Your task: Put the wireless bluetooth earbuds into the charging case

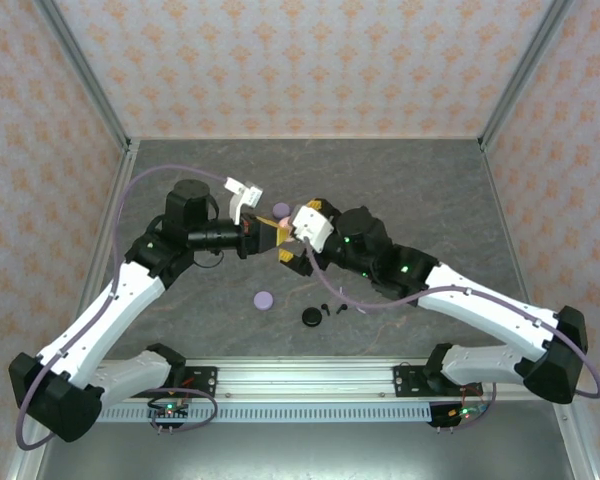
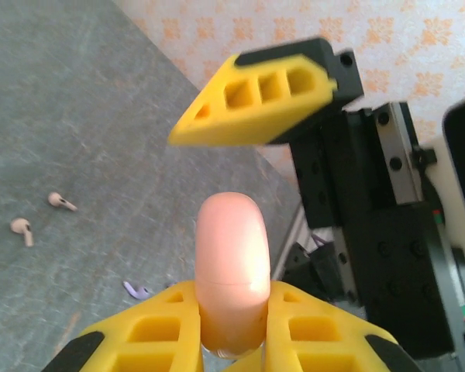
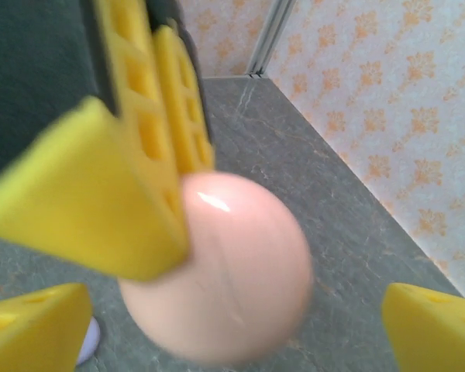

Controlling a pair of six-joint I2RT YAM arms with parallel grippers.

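Observation:
A pale pink charging case [image 2: 231, 267] is held off the table, edge-on, with its lid closed. My left gripper [image 2: 231, 298] is shut on it, its yellow fingers [image 3: 151, 143] clamping the case's side. In the right wrist view the same case [image 3: 225, 279] sits between the spread fingertips of my right gripper [image 3: 236, 302], which is open and not touching it. From above, both grippers [image 1: 276, 236] [image 1: 296, 242] meet mid-table at the pink case [image 1: 282, 209]. Two pink earbuds [image 2: 60, 202] [image 2: 21, 229] and a lavender earbud [image 2: 137, 291] lie on the table below.
A lavender case [image 1: 263, 299] and a black case [image 1: 311, 316] lie on the grey table [image 1: 430, 190] in front of the grippers. Two black earbuds [image 1: 326, 308] [image 1: 343, 309] sit beside the black case. Patterned walls enclose the back and both sides.

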